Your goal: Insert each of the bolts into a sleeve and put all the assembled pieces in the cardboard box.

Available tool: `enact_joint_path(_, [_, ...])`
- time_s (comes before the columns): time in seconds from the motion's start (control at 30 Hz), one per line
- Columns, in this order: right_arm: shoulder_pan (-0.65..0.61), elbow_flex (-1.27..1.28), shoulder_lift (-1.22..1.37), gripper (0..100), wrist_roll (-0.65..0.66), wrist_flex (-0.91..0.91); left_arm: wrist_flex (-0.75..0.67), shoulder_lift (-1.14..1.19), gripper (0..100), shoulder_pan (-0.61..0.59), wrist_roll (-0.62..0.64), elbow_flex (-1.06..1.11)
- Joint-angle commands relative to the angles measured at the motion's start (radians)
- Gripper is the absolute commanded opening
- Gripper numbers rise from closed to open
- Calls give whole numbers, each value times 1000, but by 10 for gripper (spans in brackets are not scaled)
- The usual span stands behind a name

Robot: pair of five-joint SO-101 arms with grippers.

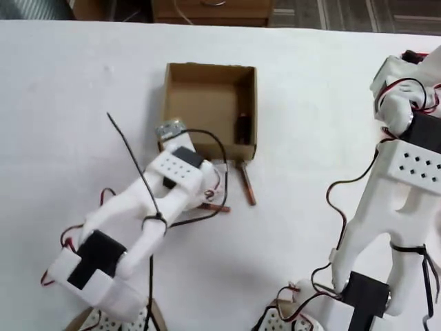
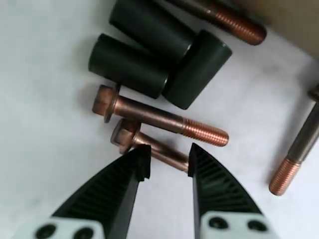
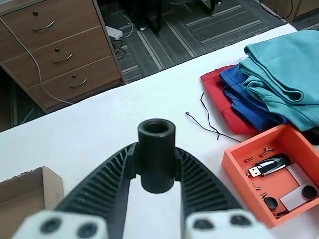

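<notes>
In the left wrist view my left gripper [image 2: 168,160] hangs open just above a copper bolt [image 2: 149,145], one finger on each side of its shank. A second copper bolt [image 2: 160,117] lies beside it. Three black sleeves [image 2: 128,64] lie bunched together past the bolts. Two more bolts [image 2: 227,19] [image 2: 298,157] lie nearer the cardboard box [image 1: 207,96]. In the high view a dark piece [image 1: 242,128] rests inside the box, and the left arm [image 1: 180,169] sits just in front of it. My right gripper [image 3: 156,164] is shut on a black sleeve [image 3: 156,149], held up in the air.
The right arm [image 1: 406,172] stands at the table's right side. An orange tray [image 3: 234,164] with small parts, folded clothes [image 3: 271,82] and a thin black wire [image 3: 204,119] lie at the table's far end. A loose bolt [image 1: 247,183] lies in front of the box.
</notes>
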Motion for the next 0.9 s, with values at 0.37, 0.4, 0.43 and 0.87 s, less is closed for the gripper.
enact_joint_path(0.37, [10,-55,-4,22,-9,4,46,-9,151,-14,-2,67])
enact_joint_path(0.4, [10,-55,-4,22,-9,4,60,-6,151,-14,-2,59])
enact_joint_path(0.43, [10,-55,-4,22,-9,4,72,-3,151,-14,-2,54])
enact_joint_path(0.87, [10,-55,-4,22,-9,4,81,-2,151,-14,-190,62])
